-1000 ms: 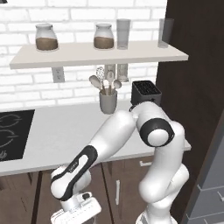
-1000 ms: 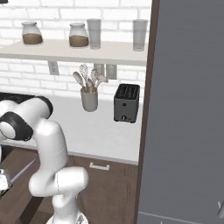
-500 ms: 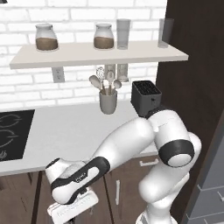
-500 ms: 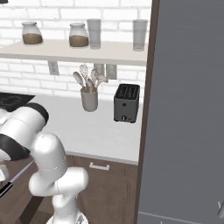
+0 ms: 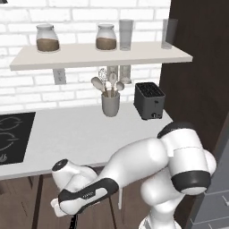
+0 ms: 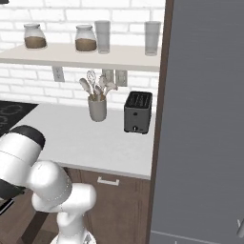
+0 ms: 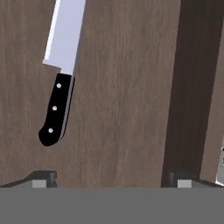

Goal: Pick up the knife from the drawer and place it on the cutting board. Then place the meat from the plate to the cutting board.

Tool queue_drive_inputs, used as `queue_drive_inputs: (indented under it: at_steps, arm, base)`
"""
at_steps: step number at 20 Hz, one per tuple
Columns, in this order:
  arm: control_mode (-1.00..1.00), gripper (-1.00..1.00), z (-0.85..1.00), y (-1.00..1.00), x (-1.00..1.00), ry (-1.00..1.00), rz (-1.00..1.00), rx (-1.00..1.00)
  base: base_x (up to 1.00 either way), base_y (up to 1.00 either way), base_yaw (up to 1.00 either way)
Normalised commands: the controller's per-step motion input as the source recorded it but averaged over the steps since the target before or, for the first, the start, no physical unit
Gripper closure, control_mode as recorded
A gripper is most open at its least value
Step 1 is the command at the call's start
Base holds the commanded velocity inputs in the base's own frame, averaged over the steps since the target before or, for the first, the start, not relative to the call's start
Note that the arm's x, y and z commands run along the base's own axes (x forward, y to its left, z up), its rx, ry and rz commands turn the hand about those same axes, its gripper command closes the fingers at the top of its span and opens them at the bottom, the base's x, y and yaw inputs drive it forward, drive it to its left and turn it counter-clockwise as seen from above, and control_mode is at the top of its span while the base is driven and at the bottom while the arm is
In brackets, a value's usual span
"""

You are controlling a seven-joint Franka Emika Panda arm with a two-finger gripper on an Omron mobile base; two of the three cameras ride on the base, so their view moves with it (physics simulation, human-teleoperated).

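The knife (image 7: 57,104) lies flat on the brown wooden floor of the drawer (image 7: 127,87), black riveted handle toward me and silver blade running away upward and slightly to the right. My gripper (image 7: 111,180) hangs above the drawer floor, open, with nothing between its tips. The handle's end lies just above the left fingertip (image 7: 43,178). In the left base view my arm (image 5: 147,161) bends down below the counter's front edge. The cutting board, the meat and the plate are out of view.
A dark drawer wall (image 7: 186,87) runs along the right of the hand view. On the counter (image 5: 76,134) stand a utensil crock (image 5: 110,103) and a black toaster (image 5: 150,100), with a cooktop (image 5: 11,138) at left. A tall dark cabinet (image 6: 205,119) rises at right.
My arm has folded lower, the elbow swinging right and toward the cameras while the hand stays low in front of the counter. The jaws have stayed open.
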Motion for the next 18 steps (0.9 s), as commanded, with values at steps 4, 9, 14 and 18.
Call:
queue_drive_inputs:
  at_steps: [4, 9, 14, 18]
  arm:
    - [-1.0, -1.0, -0.2, 0.11, 0.26, -0.12, -0.05, 0.09]
    - [-1.0, -1.0, -0.39, 0.12, 0.02, -0.02, 0.0, 0.11]
    - [-1.0, -1.0, -0.27, 0.08, 0.0, -0.03, 0.0, 0.13]
    - [-1.0, -1.0, 0.0, 0.12, 0.11, -0.04, 0.0, 0.03]
  base:
    - [0.0, 0.0, 0.0]
    - [0.0, 0.0, 0.0]
    - [0.0, 0.0, 0.0]
    - [0.0, 0.0, 0.0]
